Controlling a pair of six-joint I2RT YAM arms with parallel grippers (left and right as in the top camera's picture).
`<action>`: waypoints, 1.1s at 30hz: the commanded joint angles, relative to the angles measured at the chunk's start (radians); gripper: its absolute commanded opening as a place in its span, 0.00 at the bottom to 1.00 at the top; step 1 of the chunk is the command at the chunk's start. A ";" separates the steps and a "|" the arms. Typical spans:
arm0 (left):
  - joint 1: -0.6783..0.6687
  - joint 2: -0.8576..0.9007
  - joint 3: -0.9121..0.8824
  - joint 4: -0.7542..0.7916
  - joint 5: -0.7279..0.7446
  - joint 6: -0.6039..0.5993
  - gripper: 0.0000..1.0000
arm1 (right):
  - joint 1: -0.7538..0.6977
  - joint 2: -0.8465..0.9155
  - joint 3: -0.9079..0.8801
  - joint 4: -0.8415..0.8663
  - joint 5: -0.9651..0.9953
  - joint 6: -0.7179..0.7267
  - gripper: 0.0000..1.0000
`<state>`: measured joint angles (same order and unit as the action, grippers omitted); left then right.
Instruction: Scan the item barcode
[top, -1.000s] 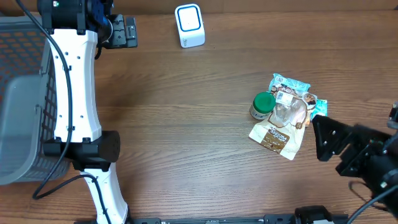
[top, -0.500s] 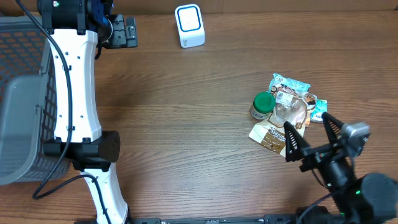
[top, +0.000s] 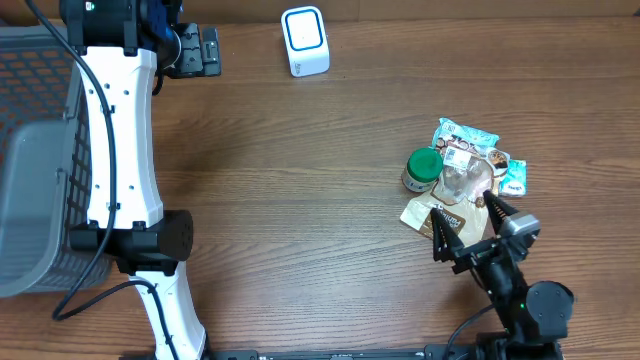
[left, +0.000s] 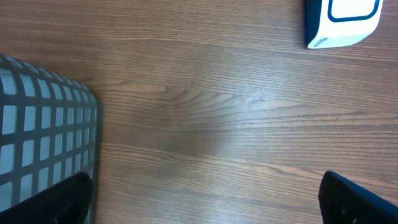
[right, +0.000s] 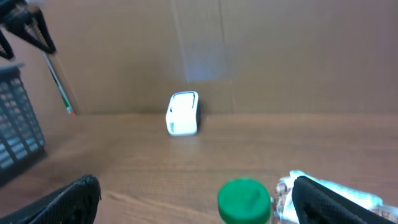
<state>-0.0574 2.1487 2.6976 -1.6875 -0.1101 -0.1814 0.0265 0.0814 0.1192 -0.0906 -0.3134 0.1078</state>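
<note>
- The right gripper (top: 466, 214) hung wide open.
- A brown pouch (top: 428, 216) lay under its fingertips.
- A green-lidded jar (top: 424, 168) stood just ahead, off its left finger.
- More packets (top: 466, 138) were piled ahead.
- The scanner (top: 305, 40) stood far ahead, to its left.
- The basket (top: 35, 160) sat far left.

Looks like mock shop checkout, set up in robot lab. Wood-grain table (top: 300, 200) under me. White scanner (top: 304, 41) standing at far edge, blue ring on face. Grey mesh basket (top: 30, 150) at left edge, shop sort. Grocery stuff bunched on right: snack packets (top: 465, 150), green-lid jar (top: 424, 168) touching them. Lab side now: plain cardboard wall (right: 280, 50) as backdrop behind table, my white left arm (top: 120, 130) rising from near edge.
</note>
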 joint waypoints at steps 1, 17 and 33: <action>-0.002 -0.016 0.014 -0.002 -0.013 0.002 1.00 | -0.003 -0.034 -0.068 0.008 0.005 -0.008 1.00; -0.002 -0.016 0.014 -0.002 -0.012 0.002 1.00 | -0.003 -0.079 -0.111 0.035 0.005 -0.005 1.00; -0.002 -0.016 0.014 -0.002 -0.012 0.002 1.00 | -0.003 -0.079 -0.111 0.034 0.005 -0.005 1.00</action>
<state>-0.0574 2.1487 2.6976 -1.6875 -0.1104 -0.1814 0.0265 0.0147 0.0181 -0.0639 -0.3134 0.1043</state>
